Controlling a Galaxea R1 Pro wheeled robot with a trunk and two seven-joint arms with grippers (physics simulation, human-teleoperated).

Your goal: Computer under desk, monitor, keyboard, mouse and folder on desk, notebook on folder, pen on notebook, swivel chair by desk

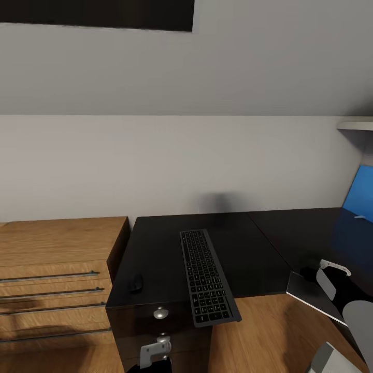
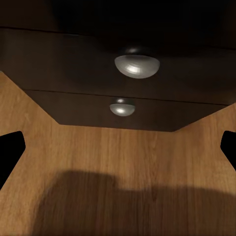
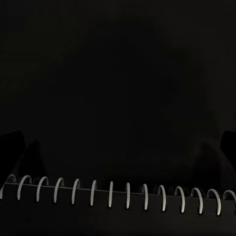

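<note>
Keyboard | overhanging desk edge (key legends illegible) | mouse nearby

Lit evenly and softly overhead; cast a faint shadow on the wall; rendered right wrist view nearly black.

Worktop is glossy black, with round silver knobs on its black drawers. Keyboard is dark grey with black keys, mouse black too. The chest beside it is warm light wood, the wall plain pale grey, plus something bright blue far right.
</note>
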